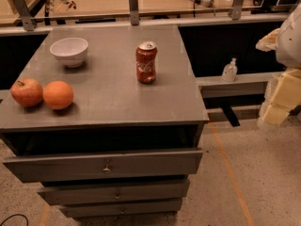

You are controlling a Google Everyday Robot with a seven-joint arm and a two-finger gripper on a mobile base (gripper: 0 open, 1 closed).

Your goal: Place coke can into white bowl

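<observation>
Speckled flooring (254,192), crossed by an orange line (230,173), fills the bottom of the frame. From it rises a grey cabinet of drawers (106,163), the uppermost standing out a little. Its tabletop (113,102) carries four things. Nearest, at the left edge, a red apple (26,92) and an orange (58,94) sit side by side, touching or nearly so. Farther back, right of centre, the coke can (146,62) stands upright and alone. Farther still, at upper left, the white bowl (69,51) sits empty, well apart from the can.

At the right edge of the frame, off the tabletop and clear of every object, hangs the claw (278,100), seen as pale cream blocks. It is open. Behind it a small clear bottle (229,70) stands on a low ledge, and a wooden workbench (160,1) spans the top of the frame.

Judged from this layout, no grasp has begun.

Likely failures:
- A sideways approach from the right may strike the tall can and topple it, so that it rolls toward the tabletop's edge.
- The dented wall may slip under a weak grip.
- The bowl's narrow base may let it tip or slide if the can lands on its rim.
- The can may fall over once it is released inside so small a bowl.
- The red apple may be mistaken for the target.
</observation>
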